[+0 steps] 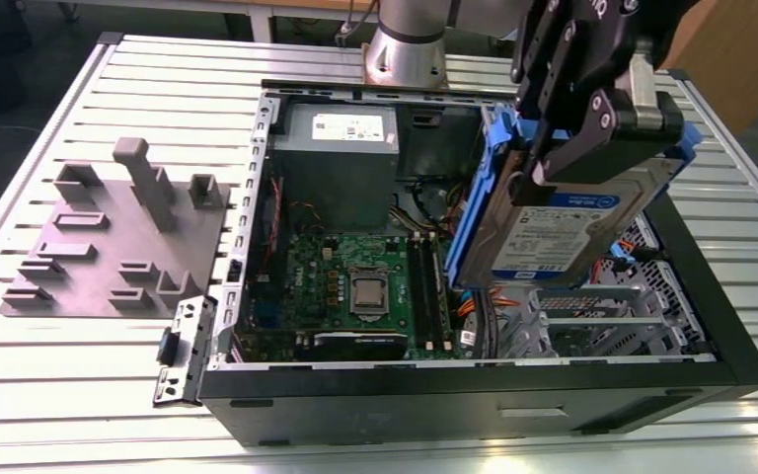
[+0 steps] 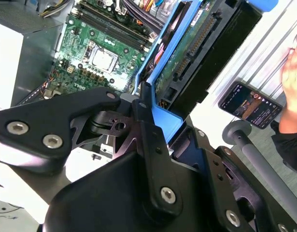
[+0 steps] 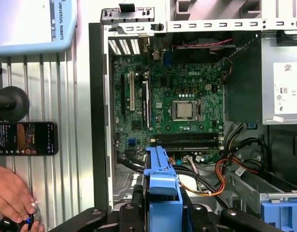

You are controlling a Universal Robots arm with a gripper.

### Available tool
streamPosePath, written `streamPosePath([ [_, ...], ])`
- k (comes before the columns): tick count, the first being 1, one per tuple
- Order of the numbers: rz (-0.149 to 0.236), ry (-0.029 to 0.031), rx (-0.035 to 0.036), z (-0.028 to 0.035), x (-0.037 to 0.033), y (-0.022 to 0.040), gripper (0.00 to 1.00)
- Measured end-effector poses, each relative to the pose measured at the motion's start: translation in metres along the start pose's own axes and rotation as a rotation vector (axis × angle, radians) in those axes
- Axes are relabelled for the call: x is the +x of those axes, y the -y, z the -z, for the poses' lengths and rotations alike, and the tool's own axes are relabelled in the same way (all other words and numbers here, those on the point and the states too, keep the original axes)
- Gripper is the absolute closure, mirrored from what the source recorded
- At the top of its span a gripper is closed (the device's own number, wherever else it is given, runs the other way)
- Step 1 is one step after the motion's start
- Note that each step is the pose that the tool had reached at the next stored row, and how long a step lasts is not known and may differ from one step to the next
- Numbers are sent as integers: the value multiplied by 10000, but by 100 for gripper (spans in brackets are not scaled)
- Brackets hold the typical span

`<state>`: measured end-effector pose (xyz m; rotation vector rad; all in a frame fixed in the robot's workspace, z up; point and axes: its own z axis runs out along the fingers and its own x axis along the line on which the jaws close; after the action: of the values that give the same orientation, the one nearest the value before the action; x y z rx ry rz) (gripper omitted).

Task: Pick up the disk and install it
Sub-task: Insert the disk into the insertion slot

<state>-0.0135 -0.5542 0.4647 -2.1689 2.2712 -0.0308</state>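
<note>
One claw [image 1: 596, 148] clamping disk [image 1: 551, 232], open case [image 1: 485, 400] beneath, orange cables [image 3: 220, 167] below

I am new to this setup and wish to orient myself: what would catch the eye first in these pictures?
The pincer holds the disk in its blue frame, tilted, above the open computer case at the exterior view's right. Inside lies a green motherboard; a grey fixture plate sits on the exterior view's left.
</note>
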Motion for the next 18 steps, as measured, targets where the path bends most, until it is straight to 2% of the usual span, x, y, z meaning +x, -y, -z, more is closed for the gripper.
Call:
streamPosePath([
  [3,-2,0,0,-9,38,32,63],
  [6,-2,0,0,-20,52,90,63],
  [15,-2,-1,-1,-72,54,341,63],
  [18,-3,-2,-1,-82,51,406,63],
])
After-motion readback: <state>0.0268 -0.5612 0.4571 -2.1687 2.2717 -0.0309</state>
